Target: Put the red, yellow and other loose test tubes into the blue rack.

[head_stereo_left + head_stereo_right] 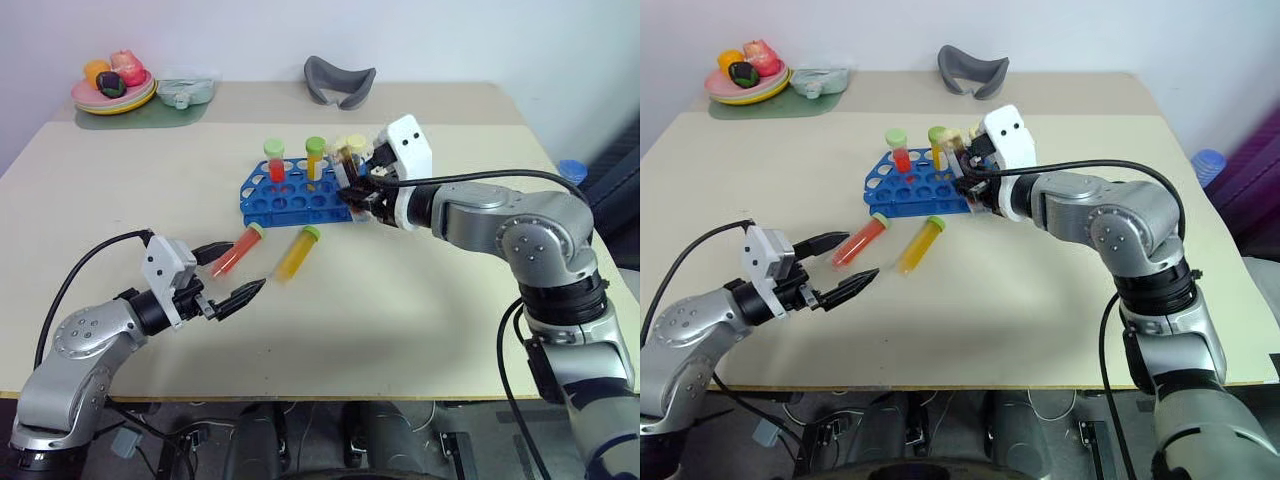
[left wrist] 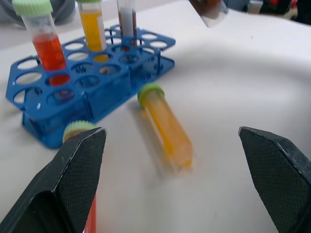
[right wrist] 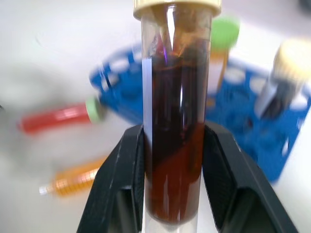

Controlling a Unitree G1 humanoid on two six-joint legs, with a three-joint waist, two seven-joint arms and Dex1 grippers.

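head views: the right gripper (image 1: 358, 190) is clamped on the dark brown tube (image 1: 349, 160), held just above the near right end of the blue rack (image 1: 290, 196). the red tube (image 1: 236, 250) and yellow tube (image 1: 298, 252) lie loose on the table (image 1: 400, 300) just in front of the rack.
left wrist view: the left gripper (image 2: 172, 160) is spread wide and empty, with the yellow tube lying between its fingers and the rack.
right wrist view: both pads pinch the brown tube near its lower end, cap up.
risk: i judge a tilted tube could catch a hole rim and shove the rack.
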